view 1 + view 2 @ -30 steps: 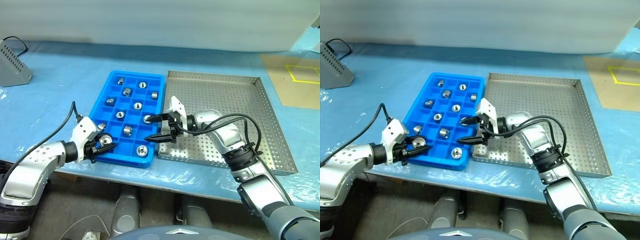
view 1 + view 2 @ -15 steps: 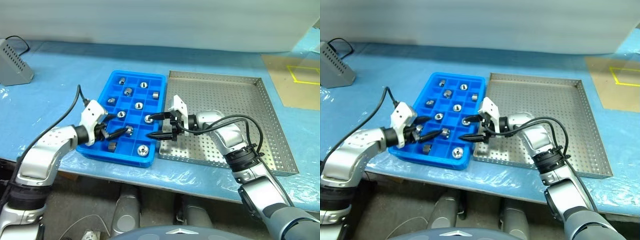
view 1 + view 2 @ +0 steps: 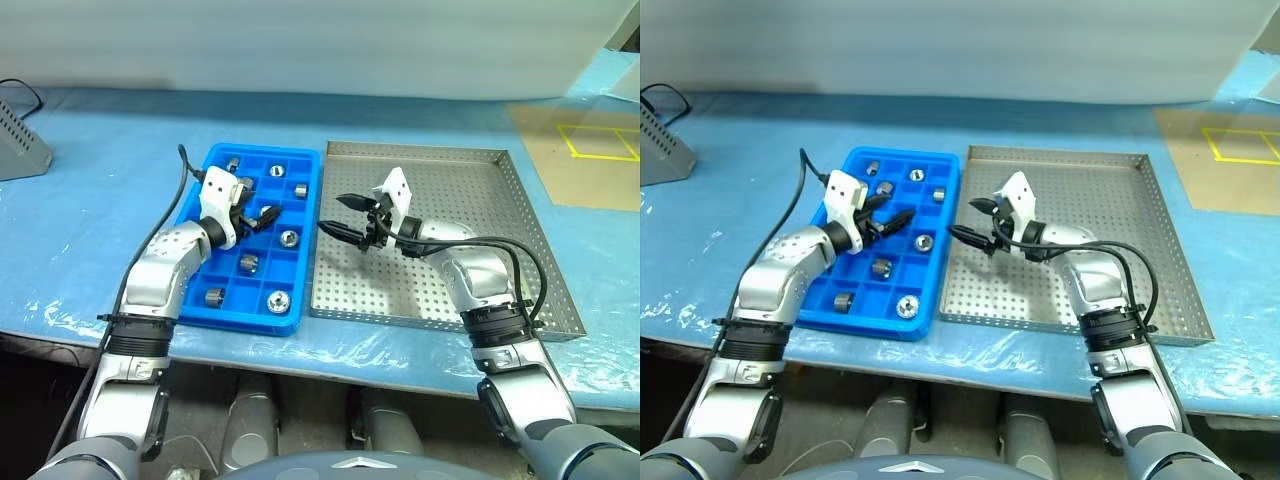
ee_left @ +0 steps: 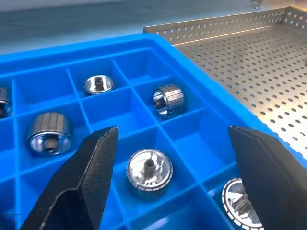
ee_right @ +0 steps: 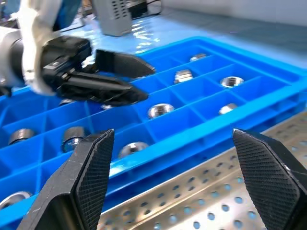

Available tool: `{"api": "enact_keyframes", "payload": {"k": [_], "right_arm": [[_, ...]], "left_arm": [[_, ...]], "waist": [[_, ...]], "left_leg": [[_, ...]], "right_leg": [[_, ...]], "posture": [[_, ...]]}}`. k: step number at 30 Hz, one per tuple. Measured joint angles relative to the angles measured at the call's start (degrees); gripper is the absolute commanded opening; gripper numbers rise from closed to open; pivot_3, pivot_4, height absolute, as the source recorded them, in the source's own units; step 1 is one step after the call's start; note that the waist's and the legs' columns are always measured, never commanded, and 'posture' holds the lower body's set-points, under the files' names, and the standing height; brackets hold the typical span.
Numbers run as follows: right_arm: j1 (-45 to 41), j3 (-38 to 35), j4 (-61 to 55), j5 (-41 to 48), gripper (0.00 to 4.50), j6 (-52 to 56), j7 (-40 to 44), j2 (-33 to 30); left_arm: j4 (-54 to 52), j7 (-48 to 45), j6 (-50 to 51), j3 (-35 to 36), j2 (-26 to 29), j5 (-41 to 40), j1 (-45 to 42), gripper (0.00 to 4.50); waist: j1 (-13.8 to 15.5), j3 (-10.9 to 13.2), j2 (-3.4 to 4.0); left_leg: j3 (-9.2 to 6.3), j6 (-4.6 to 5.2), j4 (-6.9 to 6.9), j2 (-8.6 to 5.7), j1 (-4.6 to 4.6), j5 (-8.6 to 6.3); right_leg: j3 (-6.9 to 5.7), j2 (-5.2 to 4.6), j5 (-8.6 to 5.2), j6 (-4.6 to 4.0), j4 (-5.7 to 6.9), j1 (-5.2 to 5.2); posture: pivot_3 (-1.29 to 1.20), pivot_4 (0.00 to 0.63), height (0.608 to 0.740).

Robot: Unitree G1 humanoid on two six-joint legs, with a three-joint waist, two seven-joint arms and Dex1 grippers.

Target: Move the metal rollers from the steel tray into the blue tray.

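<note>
Over bright blue gridded plastic tray (image 3: 250,240), left pincer (image 3: 256,216) open, empty; right pincer (image 3: 340,216) open above bare perforated steel tray (image 3: 450,250). Shiny metal rollers (image 3: 288,238) all binned; next: verify, withdraw.

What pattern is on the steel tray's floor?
Plain grey metal with a regular grid of small round holes; the steel tray shows it best in the left eye view.

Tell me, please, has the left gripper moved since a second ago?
Yes. The left gripper went from the blue tray's near corner to above its middle compartments.
</note>
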Motion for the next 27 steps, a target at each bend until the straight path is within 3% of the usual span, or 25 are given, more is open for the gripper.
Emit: {"api": "enact_keyframes", "payload": {"k": [15, 27], "right_arm": [[-0.16, -3.33, 1.28, -2.48, 4.04, -1.80, -7.05, -1.87], [0.18, -3.42, 1.17, -3.00, 4.04, -1.60, -7.05, -3.62]], "left_arm": [[6.40, -0.22, -3.34, -2.21, -2.37, 2.16, -2.47, 3.88], [7.99, -1.79, -4.85, -3.07, -3.09, 2.79, -3.18, 3.88]], "waist": [[-0.08, 0.00, 0.00], [-1.43, 0.00, 0.00]], "left_leg": [[0.01, 0.02, 0.06, 0.00, -0.01, -0.01], [0.02, 0.05, 0.07, 0.00, -0.02, -0.02]], "right_leg": [[0.01, 0.00, 0.00, 0.00, 0.04, 0.00], [0.01, 0.00, 0.00, 0.00, 0.03, 0.01]], "posture": [[-0.05, 0.150, 0.740], [-0.09, 0.150, 0.740]]}}
